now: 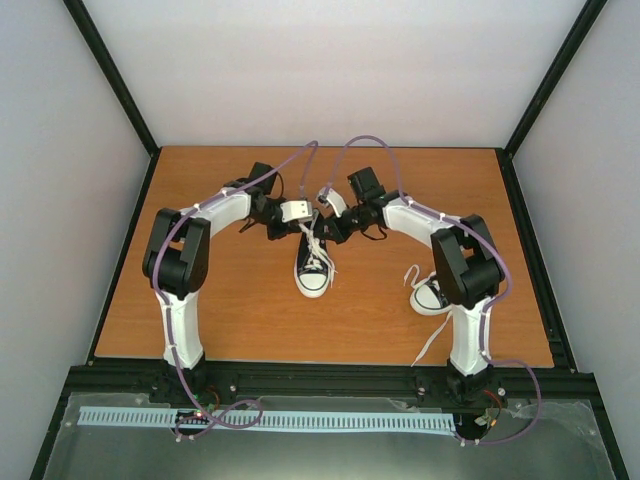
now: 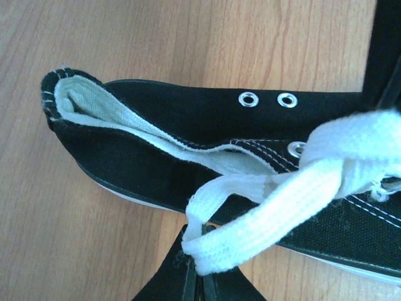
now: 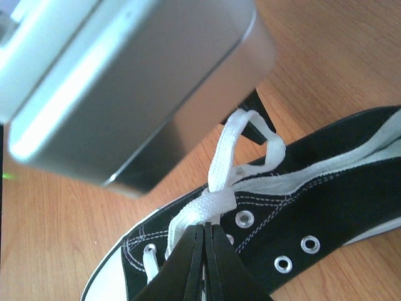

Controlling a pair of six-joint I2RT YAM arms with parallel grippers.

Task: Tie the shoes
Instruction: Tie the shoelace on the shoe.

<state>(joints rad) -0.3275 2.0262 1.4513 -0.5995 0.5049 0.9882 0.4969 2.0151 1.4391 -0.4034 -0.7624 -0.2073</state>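
Note:
One of the shoes [image 1: 314, 272], black canvas with a white toe cap, sits mid-table with its toe toward the arms. The other shoe [image 1: 428, 296] lies to the right, partly hidden behind the right arm, its lace trailing loose. Both grippers meet over the middle shoe's lacing. My left gripper [image 2: 200, 276] is shut on a fold of white lace [image 2: 263, 216] beside the shoe's side [image 2: 188, 138]. My right gripper [image 3: 205, 231] is shut on the crossed lace [image 3: 210, 207] above the eyelets. The lace loop held by the left fingertips [image 3: 255, 125] shows there too.
The left wrist's silver camera housing [image 3: 125, 81] fills the upper left of the right wrist view, close to the right gripper. The wooden table [image 1: 220, 300] is bounded by a black frame [image 1: 320, 372] and white walls.

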